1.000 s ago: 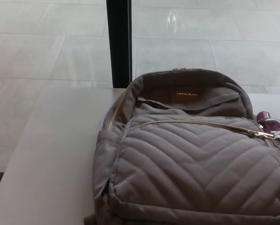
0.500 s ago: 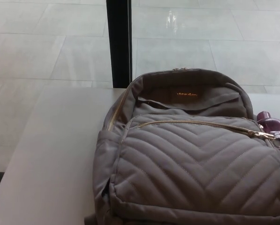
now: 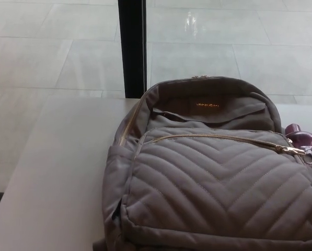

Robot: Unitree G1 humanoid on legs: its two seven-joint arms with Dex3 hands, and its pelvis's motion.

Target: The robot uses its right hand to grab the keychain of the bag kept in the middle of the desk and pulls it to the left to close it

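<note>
A taupe quilted backpack (image 3: 213, 178) lies flat on the white desk (image 3: 56, 178), filling the lower right of the head view. A gold zipper (image 3: 218, 138) runs across its front pocket, with the slider and pull at the right end. A silver ring and a purple keychain (image 3: 303, 140) hang from that pull at the bag's right edge. Neither of my hands shows in the picture.
A black post (image 3: 131, 47) stands behind the desk's far edge, against a pale tiled floor (image 3: 41, 47). The desk's left edge drops off at the lower left. Bare desk surface lies left of the bag.
</note>
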